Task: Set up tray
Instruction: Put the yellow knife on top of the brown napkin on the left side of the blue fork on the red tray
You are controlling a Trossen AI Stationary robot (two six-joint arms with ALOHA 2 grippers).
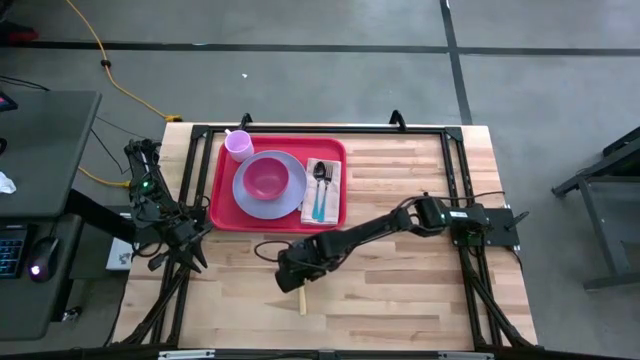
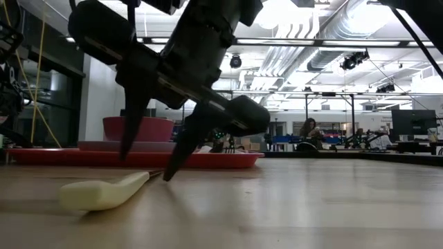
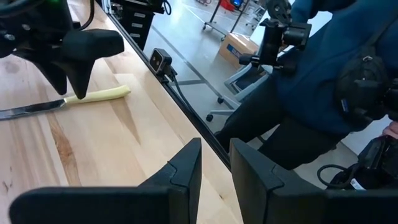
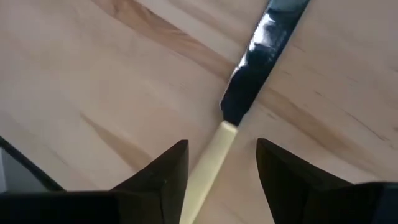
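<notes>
Hovering just above a knife (image 4: 249, 106) on the wooden tabletop (image 1: 400, 270), the right end effector (image 1: 293, 273) stands with its fingers partly open, straddling the pale yellow handle (image 2: 104, 192) without gripping it. In the low view the two dark fingertips (image 2: 169, 169) point down at either side of the handle, near the spot where it meets the metal blade. The knife lies alone on bare wood at about 6 o'clock from the red tray (image 1: 222, 190), apart from its rim.

The tray sits toward 11 o'clock on the tabletop. It carries a lavender plate (image 1: 250, 200) with a pink bowl (image 1: 265, 178) on it, a small lavender cup (image 1: 238, 145) at the tray's 11 o'clock corner, and a napkin (image 1: 334, 190) bearing a spoon and fork (image 1: 320, 190) along its 3 o'clock side.

The left end effector (image 1: 190, 240) waits at the tabletop's 9 o'clock edge, fingers narrowly parted and holding nothing. A person in a blue top (image 3: 336, 68) stands beyond the tabletop's edge.
</notes>
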